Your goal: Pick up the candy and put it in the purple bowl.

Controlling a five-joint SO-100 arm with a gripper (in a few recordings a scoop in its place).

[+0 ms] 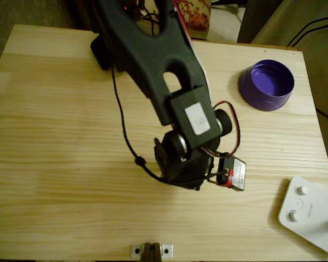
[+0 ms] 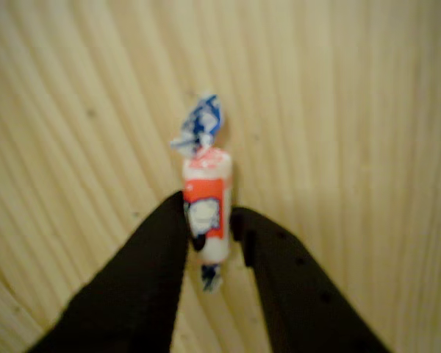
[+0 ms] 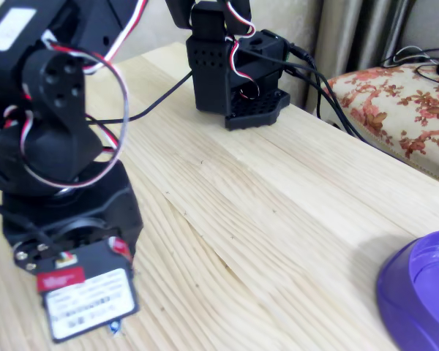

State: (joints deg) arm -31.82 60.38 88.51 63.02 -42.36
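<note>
Black gripper (image 2: 213,239) clamped on candy (image 2: 206,209), over pale wood table (image 1: 60,164), purple bowl (image 1: 267,84) well apart.

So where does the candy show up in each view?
Overhead view: not visible; the arm covers that spot.
Wrist view: candy at centre, upright between the gripper fingers.
Fixed view: a bluish tip at the bottom left, under the gripper's labelled motor, probably its twisted end.
Shared landmark: the pale wood table.
</note>
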